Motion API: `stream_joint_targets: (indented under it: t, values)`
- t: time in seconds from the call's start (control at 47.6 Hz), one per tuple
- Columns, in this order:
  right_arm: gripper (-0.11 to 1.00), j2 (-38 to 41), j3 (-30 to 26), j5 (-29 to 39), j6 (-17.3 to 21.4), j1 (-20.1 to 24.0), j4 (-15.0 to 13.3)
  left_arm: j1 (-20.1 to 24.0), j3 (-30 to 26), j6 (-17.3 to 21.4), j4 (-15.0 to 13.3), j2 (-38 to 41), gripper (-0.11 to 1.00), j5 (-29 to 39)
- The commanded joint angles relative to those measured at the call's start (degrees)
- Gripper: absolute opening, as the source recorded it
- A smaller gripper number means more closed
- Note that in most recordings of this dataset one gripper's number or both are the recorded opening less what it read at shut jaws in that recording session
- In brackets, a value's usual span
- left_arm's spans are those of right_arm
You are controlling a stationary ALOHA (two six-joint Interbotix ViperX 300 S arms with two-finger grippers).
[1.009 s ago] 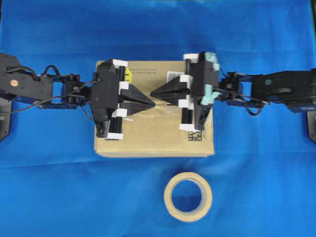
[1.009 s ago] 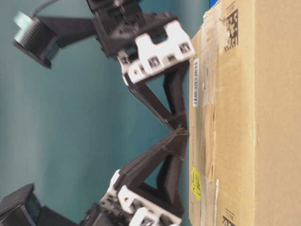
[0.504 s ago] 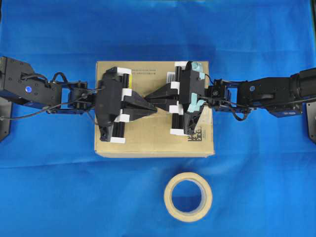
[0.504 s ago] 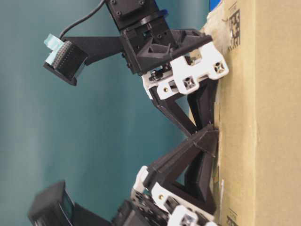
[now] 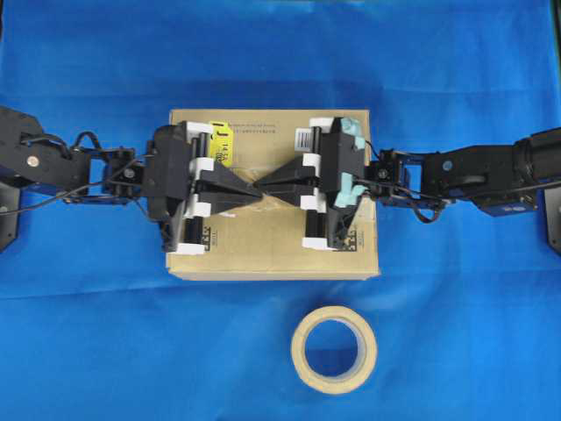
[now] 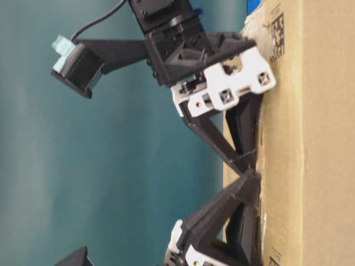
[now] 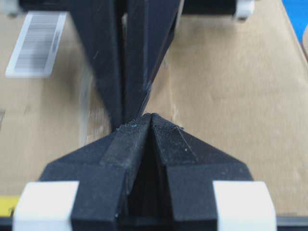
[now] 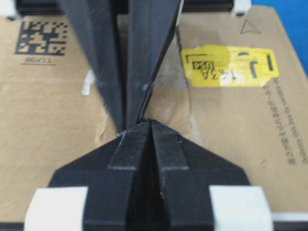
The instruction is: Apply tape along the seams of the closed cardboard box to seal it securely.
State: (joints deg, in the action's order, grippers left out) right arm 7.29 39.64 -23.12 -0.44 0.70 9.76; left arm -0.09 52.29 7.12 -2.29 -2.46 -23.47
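Cardboard box (image 5: 272,250) sits on the blue cloth-covered surface (image 5: 88,333), right under both pincers, top face up. Left pincer (image 5: 259,185) and right pincer (image 5: 266,183) come in from opposite sides and meet tip to tip over the middle of the lid, both squeezed fully closed with nothing visibly between the fingers. In the table-level view both sets of tips look pressed against the cardboard, though that view is turned sideways and cuts the left pincer off at the bottom edge.

The seam (image 5: 289,200) is mostly hidden: the black fingers lie straight along it, so only a short bit with pale torn paper shows just past the right pincer's tips. From the left wrist camera a smoother tan strip (image 7: 161,91) shows under the right pincer's fingers, maybe the tape, but I honestly can't tell it apart from old residue.

Yellow sticker (image 5: 221,143) peeks out beside the left pincer's body, half covered by it. White barcode label (image 5: 303,139) is partly tucked behind the right pincer's body, and a black square code (image 5: 344,240) is almost fully covered there too. Tape roll (image 5: 334,349) lies flat on the cloth, well apart from both pincers, beyond the box's near edge.
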Motion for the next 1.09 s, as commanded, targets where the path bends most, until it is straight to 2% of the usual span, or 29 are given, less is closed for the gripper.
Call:
stream_joint_targets:
  t: [0.0, 0.273, 0.693, 0.883, 1.072]
  values:
    - [0.00, -1.14, 1.93, 0.44, 0.09, 2.55, 0.44, -0.26, 1.93, -0.44, -0.18, -0.88, 0.01, 0.35]
    - [0.00, -3.52, 6.15, 0.35, 0.09, 3.60, 2.99, -0.26, 3.87, -1.32, -0.18, -2.11, 0.01, 0.44]
    - [0.00, -9.84, 10.63, 0.62, 0.00, 5.10, 3.78, -1.41, 4.39, -2.29, -0.09, -6.24, 0.01, 1.58]
    - [0.00, -18.11, 11.34, 2.46, -1.05, 5.10, 3.60, -1.76, 3.69, -2.29, -0.09, -14.06, 0.01, 4.75]
    - [0.00, -29.18, 11.34, 8.96, -2.81, 4.83, 3.43, -0.97, 2.37, -2.29, -0.09, -25.66, 0.01, 13.71]
